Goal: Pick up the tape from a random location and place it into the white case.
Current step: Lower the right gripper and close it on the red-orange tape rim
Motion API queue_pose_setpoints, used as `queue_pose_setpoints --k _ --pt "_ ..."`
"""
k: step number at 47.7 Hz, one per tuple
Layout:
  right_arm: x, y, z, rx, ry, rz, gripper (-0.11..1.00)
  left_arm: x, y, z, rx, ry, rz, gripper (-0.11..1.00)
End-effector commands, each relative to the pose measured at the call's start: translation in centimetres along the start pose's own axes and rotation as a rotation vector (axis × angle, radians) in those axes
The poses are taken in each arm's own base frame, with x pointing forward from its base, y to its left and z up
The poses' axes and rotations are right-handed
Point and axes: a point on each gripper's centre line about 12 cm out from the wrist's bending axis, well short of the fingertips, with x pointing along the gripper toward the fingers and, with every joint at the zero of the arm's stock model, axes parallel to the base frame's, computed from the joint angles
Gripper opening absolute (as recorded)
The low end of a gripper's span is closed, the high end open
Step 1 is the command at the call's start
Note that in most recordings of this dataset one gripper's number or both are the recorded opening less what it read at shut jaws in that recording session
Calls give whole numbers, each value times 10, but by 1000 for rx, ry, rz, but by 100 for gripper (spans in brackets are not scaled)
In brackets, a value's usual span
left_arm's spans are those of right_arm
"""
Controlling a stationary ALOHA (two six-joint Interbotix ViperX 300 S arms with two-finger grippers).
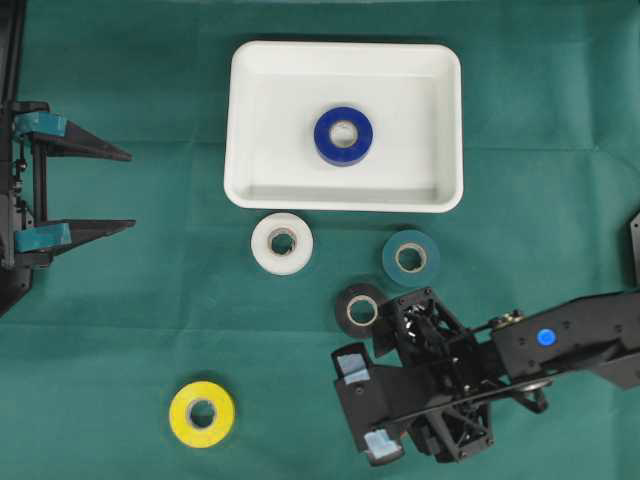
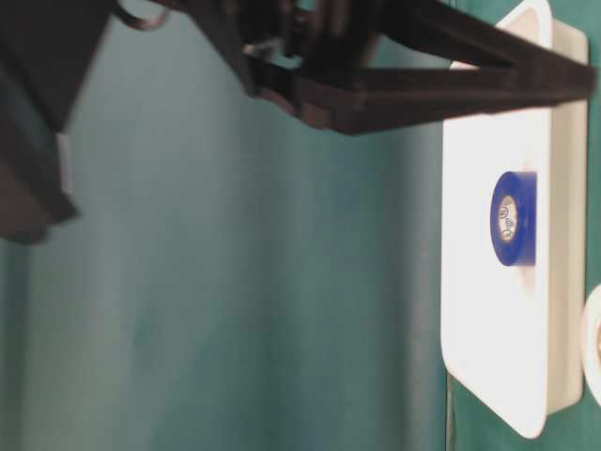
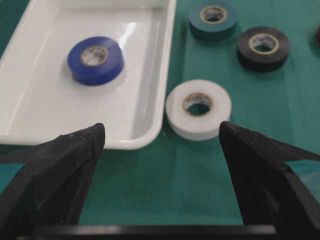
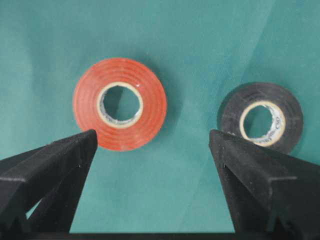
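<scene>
Right pincer (image 4: pixel 150 145) was held spread above the red tape (image 4: pixel 120 103), whose neighbouring black tape (image 4: pixel 261 119), beside one finger, could be knocked during descent.

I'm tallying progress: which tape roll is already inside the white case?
The blue roll, lying flat near the middle of the white case. The white, dark green, black and yellow rolls lie on the cloth outside.
</scene>
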Motion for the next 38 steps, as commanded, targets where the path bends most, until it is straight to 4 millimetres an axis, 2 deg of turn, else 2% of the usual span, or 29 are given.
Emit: queue_pose_setpoints --k 1,12,38 --pt "2 0 6 2 -30 4 91 1 0 5 -3 -9 0 93" --pt "29 0 2 2 -36 6 91 1 0 5 -1 -9 0 93" --pt "77 -4 -10 6 -30 4 91 1 0 5 -1 -9 0 93"
